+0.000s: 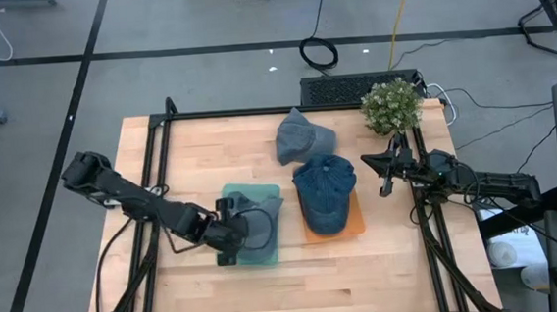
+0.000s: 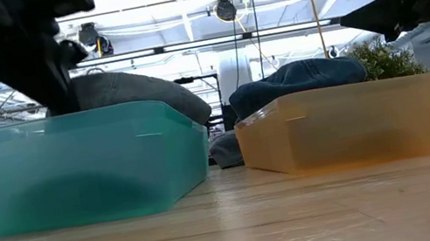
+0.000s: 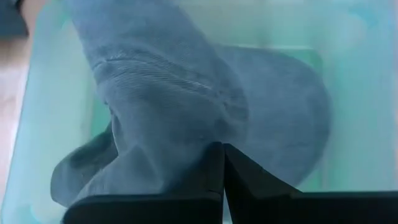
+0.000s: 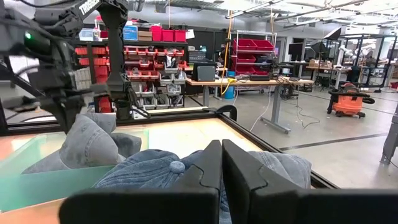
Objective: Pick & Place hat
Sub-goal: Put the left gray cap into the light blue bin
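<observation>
My left end effector (image 1: pixel 233 234) is pinched shut on the grey hat (image 1: pixel 255 217), right over the teal bin (image 1: pixel 266 255); right end effector (image 1: pixel 385 176) closed, well apart.

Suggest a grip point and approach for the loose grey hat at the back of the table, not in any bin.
Take the grey hat by its crown fabric, coming straight down from above. It lies slumped and soft on the bare table, so a pinched fold looks easier than the flat brim. The right gripper, shut and idle, is nearer.
</observation>
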